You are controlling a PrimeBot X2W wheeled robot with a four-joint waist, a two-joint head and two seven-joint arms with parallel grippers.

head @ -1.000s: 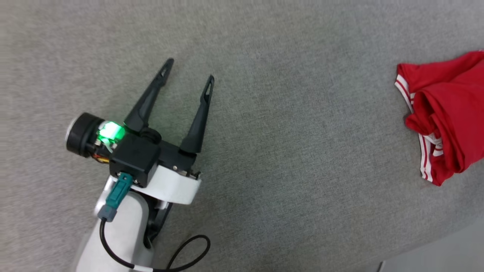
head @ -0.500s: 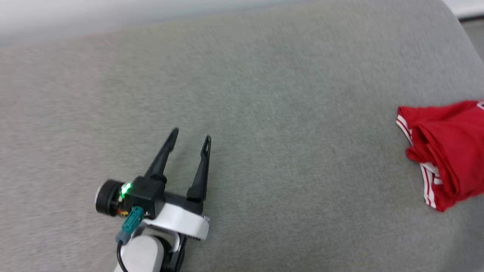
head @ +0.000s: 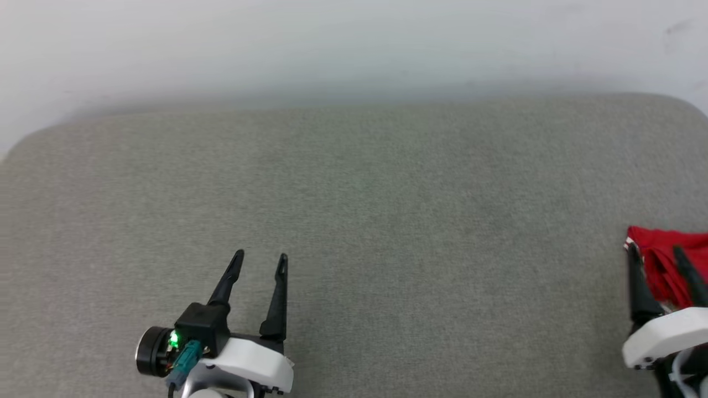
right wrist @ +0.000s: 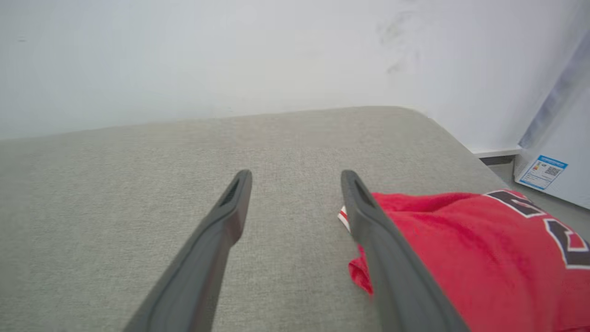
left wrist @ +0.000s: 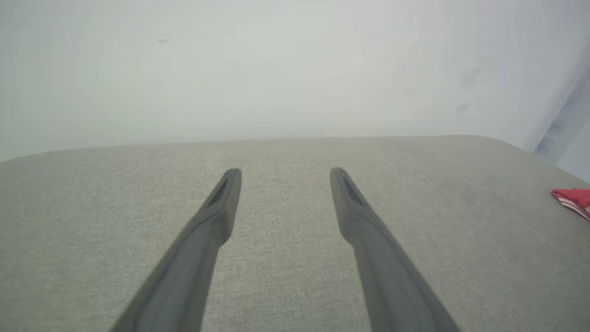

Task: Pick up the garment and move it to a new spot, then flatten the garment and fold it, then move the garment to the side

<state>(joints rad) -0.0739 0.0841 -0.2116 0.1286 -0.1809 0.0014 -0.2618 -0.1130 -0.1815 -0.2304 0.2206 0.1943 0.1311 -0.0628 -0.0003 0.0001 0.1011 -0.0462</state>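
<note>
While both pairs of jaws stand wide apart with nothing between them, the red jersey garment (right wrist: 451, 249) lies crumpled in a heap just beside the right gripper (right wrist: 296, 173), on its outer side. Seen along the fingers, the outer one crosses the heap's near edge; I cannot tell whether they touch. A strip of red-and-white striped trim peeks out at that finger's tip, and black, white-outlined lettering shows on the far side of the folds. The left gripper (head: 260, 255) hangs well apart from the cloth, over bare surface. Under everything spreads a grey woven-fabric upholstered surface (head: 387, 210) with rounded corners, backed by a plain white wall (head: 354, 44). Beyond the right jaws, past the surface's corner, stands a white panel with a blue label (right wrist: 540, 172).
</note>
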